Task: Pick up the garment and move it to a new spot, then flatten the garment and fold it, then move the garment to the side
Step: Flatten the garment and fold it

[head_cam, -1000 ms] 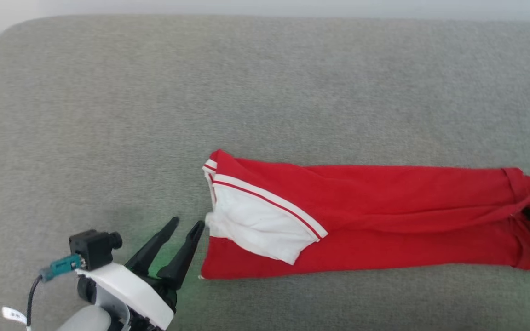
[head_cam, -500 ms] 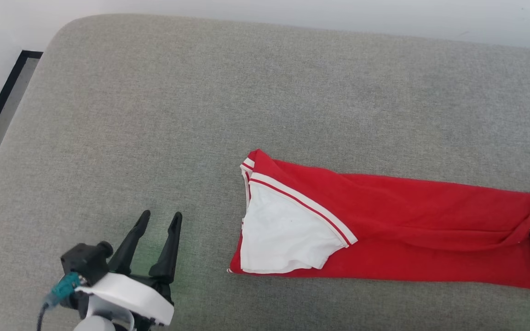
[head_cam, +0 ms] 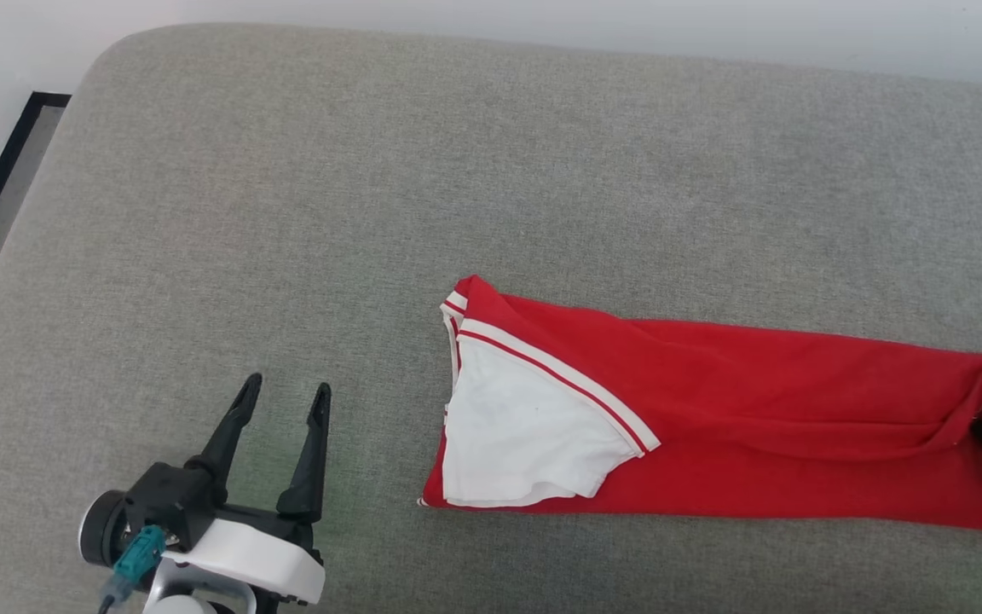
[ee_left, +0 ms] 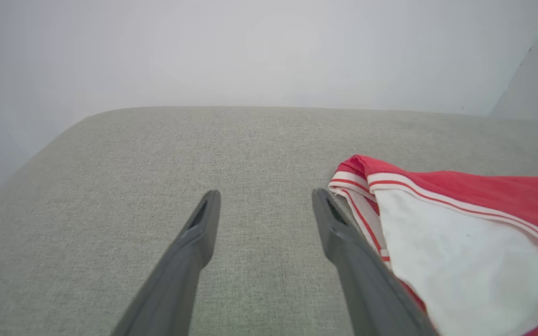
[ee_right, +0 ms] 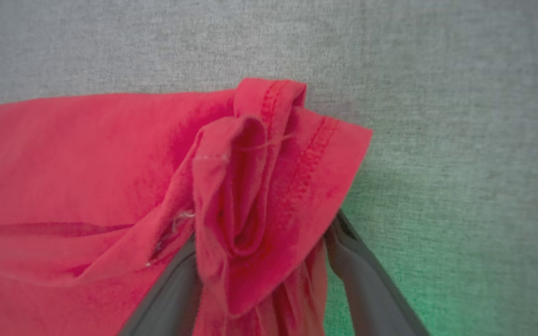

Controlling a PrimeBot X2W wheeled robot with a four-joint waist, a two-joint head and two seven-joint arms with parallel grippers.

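Grey cushion (head_cam: 286, 213) w/ garment (head_cam: 755, 401) lying flat. L gripper (head_cam: 286, 385) fingers apart, empty, beside it. R gripper (ee_right: 262, 228) spread wide, hem (ee_right: 250, 186) bunched between.

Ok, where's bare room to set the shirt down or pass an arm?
Free: the grey cushion beyond the garment to its far edge, and all left of it around the open left gripper. Crowded: the right end, where the right gripper straddles the bunched hem.
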